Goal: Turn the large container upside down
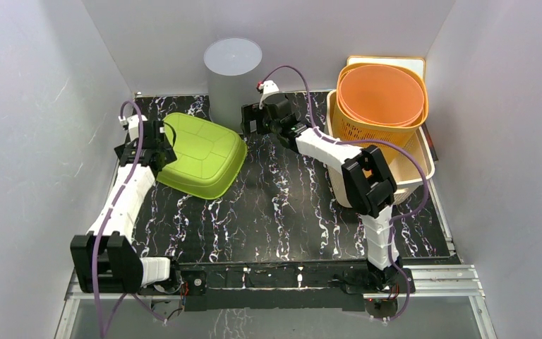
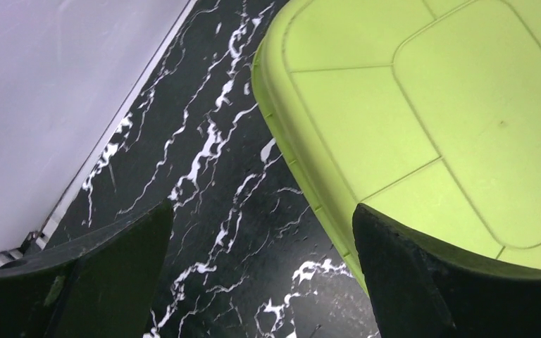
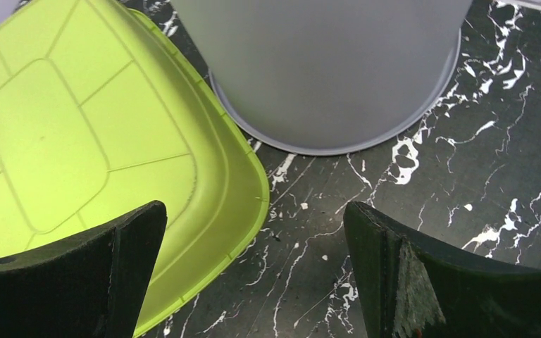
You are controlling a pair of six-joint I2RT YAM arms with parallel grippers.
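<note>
Top view: the green tub is seen base-up at the back left of the marbled worktop, with white walls on 3 sides. Inversion is judged complete.
Left wrist: the left claw is spread wide over the tub's edge, with nothing gripped.
Right wrist: the right claw is likewise spread and empty, between the tub corner and the grey bin.

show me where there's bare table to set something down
Widest bare patch: the marble table centre and front, bordered by the green container, the right arm and the near rail. Crowded: the back, grey bin beside the green container, and the right, filled by orange baskets.
</note>
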